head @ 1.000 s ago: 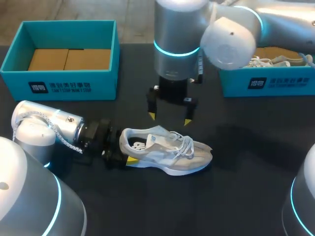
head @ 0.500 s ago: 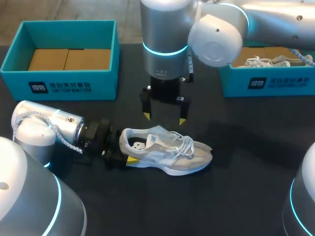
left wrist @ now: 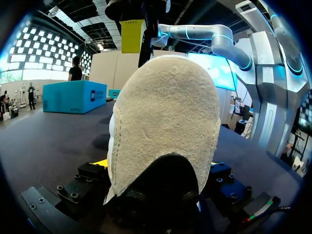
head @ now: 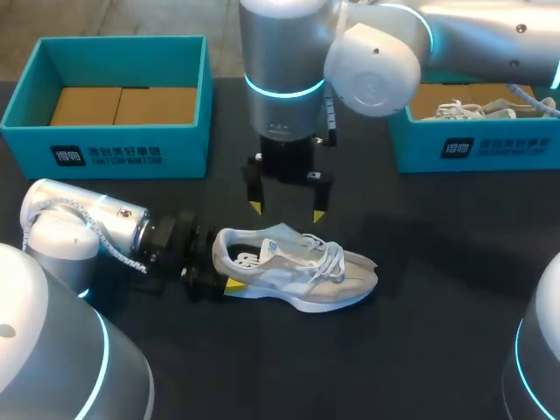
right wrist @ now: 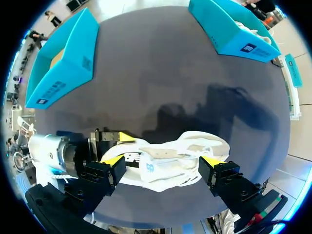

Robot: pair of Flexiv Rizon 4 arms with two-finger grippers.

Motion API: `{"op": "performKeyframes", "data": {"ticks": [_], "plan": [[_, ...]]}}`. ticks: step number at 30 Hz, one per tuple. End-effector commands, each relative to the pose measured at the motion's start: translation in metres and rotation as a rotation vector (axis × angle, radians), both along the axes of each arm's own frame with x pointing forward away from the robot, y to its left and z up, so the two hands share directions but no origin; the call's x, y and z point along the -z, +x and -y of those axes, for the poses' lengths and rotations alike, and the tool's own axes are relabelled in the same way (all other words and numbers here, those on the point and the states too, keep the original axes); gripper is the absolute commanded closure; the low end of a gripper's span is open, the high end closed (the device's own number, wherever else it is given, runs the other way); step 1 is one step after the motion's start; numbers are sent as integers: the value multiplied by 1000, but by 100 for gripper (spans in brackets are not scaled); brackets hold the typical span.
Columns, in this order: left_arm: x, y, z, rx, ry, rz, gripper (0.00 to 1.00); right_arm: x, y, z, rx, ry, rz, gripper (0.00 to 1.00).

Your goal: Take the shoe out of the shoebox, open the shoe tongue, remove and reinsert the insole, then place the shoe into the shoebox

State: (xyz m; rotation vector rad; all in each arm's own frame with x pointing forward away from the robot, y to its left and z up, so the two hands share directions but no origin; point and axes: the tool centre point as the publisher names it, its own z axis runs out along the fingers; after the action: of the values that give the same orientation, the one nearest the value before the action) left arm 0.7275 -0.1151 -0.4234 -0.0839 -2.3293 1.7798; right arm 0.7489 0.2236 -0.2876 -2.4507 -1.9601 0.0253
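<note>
Head camera looks down from behind; wrist cameras closely share the shoe (right wrist: 165, 161).

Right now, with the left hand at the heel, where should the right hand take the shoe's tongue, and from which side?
Take the tongue by its free top edge, behind the laces, coming straight down. The shoe stands upright on its sole with the left hand clamping its heel, and the open right hand hangs above it, fingers pointing down.

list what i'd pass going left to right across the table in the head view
left teal shoebox → left end effector → shoe → right teal shoebox; right end effector hangs over the shoe, so it's left out
</note>
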Motion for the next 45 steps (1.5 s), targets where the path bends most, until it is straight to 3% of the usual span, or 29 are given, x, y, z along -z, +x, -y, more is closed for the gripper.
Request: {"op": "performKeyframes", "data": {"ticks": [1,14,20,45], "plan": [[4,3,-3,1,0,-1,100,-2,-9,-25,40,-79,24,0],[4,3,-3,1,0,-1,100,17,-32,-38,78,-137,2,0],[4,3,-3,1,0,-1,100,25,-41,-39,86,-153,31,0],[4,3,-3,1,0,-1,100,44,-42,-30,217,-267,97,0]]}}
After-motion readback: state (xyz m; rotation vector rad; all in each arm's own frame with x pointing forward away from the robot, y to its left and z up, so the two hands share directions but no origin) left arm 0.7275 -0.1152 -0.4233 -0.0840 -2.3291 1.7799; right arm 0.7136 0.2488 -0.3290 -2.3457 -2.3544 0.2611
